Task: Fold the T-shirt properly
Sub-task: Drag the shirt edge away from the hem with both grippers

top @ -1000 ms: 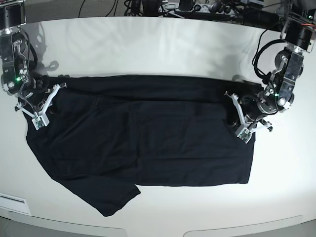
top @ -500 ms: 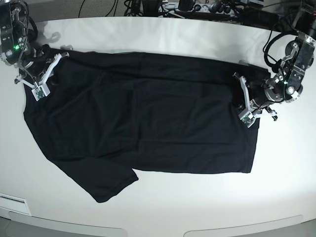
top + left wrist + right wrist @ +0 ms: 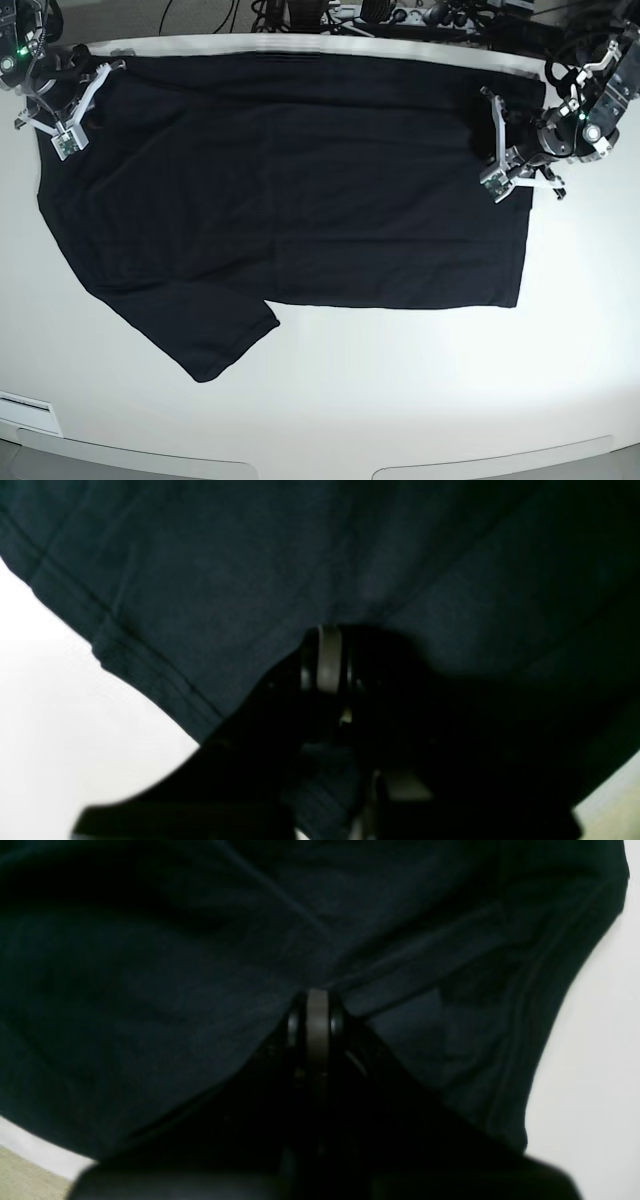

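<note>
Black cloth T-shirt (image 3: 290, 190) spread across white worktop (image 3: 400, 390) | limp, light, drapes | left gripper (image 3: 497, 175) pinches 3 o'clock hem; right gripper (image 3: 68, 125) pinches 10 o'clock corner | grip seams

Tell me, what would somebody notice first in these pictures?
A big black T-shirt spread across the white table, with one sleeve sticking out toward the near left. The right gripper pinches its far-left corner and the left gripper its right edge, both shut on the cloth.
</note>
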{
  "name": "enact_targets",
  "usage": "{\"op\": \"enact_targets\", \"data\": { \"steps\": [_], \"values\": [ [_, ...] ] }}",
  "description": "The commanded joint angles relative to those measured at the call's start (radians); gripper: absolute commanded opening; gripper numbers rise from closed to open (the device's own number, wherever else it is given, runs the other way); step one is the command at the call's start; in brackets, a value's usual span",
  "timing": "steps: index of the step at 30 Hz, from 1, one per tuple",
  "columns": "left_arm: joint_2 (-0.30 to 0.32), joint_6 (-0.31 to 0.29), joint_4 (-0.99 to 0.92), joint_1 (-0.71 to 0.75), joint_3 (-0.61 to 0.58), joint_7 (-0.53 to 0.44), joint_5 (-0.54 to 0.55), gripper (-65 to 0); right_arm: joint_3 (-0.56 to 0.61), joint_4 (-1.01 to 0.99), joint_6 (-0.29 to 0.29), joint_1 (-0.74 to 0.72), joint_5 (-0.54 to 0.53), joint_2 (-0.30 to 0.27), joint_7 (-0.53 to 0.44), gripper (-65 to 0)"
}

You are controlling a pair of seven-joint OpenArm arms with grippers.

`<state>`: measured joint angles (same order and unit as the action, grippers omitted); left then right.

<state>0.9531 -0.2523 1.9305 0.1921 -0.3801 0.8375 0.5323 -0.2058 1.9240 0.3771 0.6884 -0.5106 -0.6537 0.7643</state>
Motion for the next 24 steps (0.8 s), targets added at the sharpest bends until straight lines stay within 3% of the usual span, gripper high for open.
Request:
{"op": "enact_targets", "data": {
  "steps": [1, 8, 11, 15, 19, 22, 24],
  "values": [
    [0.027, -0.012, 0.010, 0.029, -0.005, 0.061, -0.001, -65.0, -0.005, 0.007, -0.002, 0.027, 0.017, -0.014, 0.045, -65.0],
    [0.033, 0.010, 0.036, 0.051, -0.005, 0.054, -0.093, -65.0, -0.005, 0.082, -0.013, 0.074, 0.021, -0.014, 0.067, -65.0],
    [0.033, 0.014, 0.036, 0.051, -0.005, 0.054, -0.106, -65.0, -0.005, 0.099, -0.045, 0.073, 0.025, -0.014, 0.078, -65.0],
    [0.033, 0.014, 0.061, 0.051, -0.005, 0.055, -0.106, -65.0, -0.005, 0.115, -0.050, 0.073, 0.092, -0.014, 0.079, -65.0],
    [0.033, 0.018, 0.113, 0.043, -0.005, 0.054, -0.139, -65.0, -0.005, 0.166, -0.103, 0.053, 0.145, -0.014, 0.077, -64.1],
    [0.033, 0.075, 0.129, 0.043, -0.005, 0.054, -0.187, -65.0, -0.011, 0.231, -0.132, 0.043, 0.177, -0.014, 0.077, -57.2],
    [0.033, 0.108, 0.135, 0.043, -0.005, 0.054, -0.221, -65.0, -0.012, 0.279, -0.155, 0.043, 0.229, -0.014, 0.062, -56.6]
  ]
}}
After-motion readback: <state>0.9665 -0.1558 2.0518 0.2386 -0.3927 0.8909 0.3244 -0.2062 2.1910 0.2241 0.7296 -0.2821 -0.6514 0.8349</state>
